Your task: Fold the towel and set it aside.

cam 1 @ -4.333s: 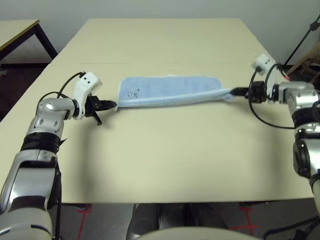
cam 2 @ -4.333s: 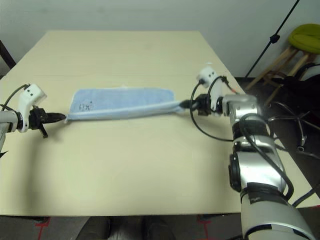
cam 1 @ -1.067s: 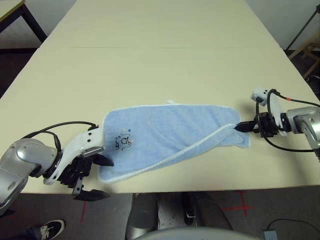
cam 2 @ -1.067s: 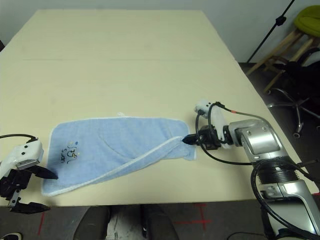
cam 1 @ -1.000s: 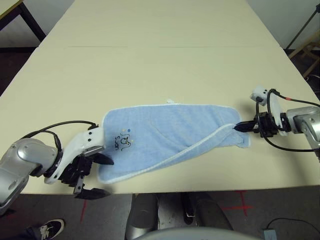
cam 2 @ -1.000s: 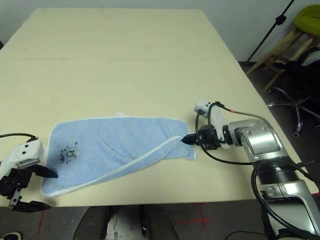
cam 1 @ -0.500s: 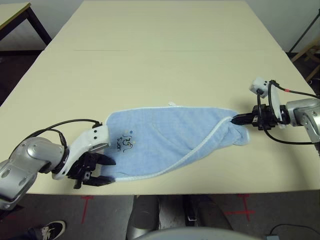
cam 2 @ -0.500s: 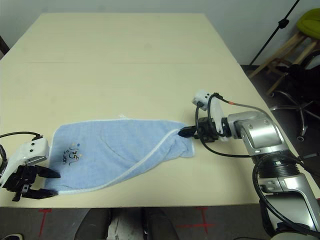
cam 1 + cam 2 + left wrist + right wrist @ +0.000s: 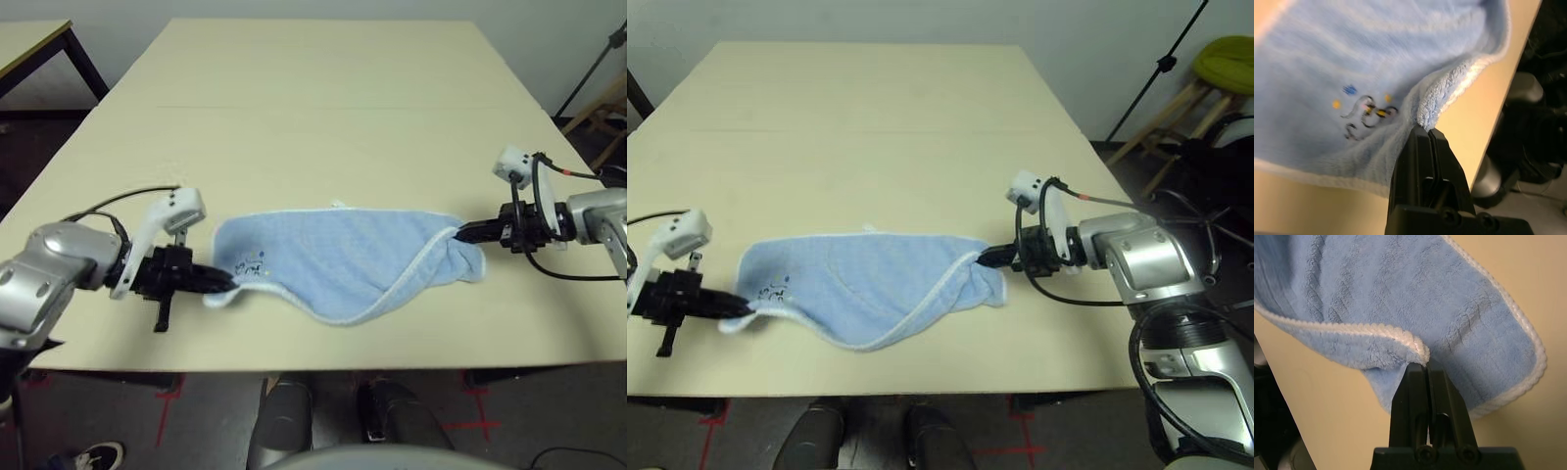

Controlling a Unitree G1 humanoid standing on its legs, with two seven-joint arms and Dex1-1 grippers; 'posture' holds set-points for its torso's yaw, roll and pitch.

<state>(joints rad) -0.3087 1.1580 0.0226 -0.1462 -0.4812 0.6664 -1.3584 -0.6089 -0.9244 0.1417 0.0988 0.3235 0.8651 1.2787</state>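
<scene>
A light-blue towel (image 9: 333, 255) with white edging is spread on the tabletop (image 9: 313, 127). Its near edge is pinched by the left end effector (image 9: 1431, 131) and the right end effector (image 9: 1422, 366).

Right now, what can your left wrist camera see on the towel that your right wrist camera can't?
Only the left wrist view shows the stitched picture on the towel, with a blue dot and yellow dots, and my left hand pinching the towel's edge.

Only the right wrist view shows my right hand pinching a folded-over bit of the towel, beside a rounded corner with white edging.

Both show light-blue fluffy cloth, white edging and the pale table.
</scene>
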